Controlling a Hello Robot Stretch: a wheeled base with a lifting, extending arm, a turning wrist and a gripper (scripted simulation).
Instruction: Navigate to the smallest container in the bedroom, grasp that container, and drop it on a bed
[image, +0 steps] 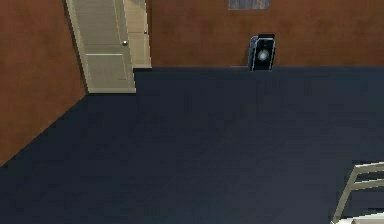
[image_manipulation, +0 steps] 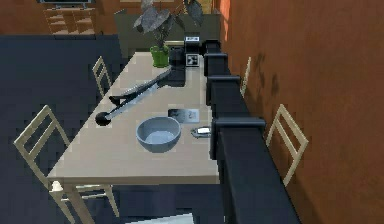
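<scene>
A grey-blue bowl (image_manipulation: 158, 132) stands on a beige dining table (image_manipulation: 120, 150), near its front half. The dark arm bar (image_manipulation: 228, 125) runs up along the table's right side. At its far end sit two small white squares, and left of them the gripper (image_manipulation: 172, 57) over the table's far end. A plant in a green pot (image_manipulation: 158, 54) stands right by the gripper, which holds nothing. The gripper's long fingers reach slantwise across the tabletop.
Pale wooden chairs (image_manipulation: 38, 140) stand round the table, one (image_manipulation: 288, 140) against the orange wall. Two small items (image_manipulation: 184, 116) lie near the bowl. In the forward view, dark blue floor (image: 200, 140) leads to a cream door (image: 102, 45), a dark framed object (image: 262, 52) and a chair (image: 365, 195).
</scene>
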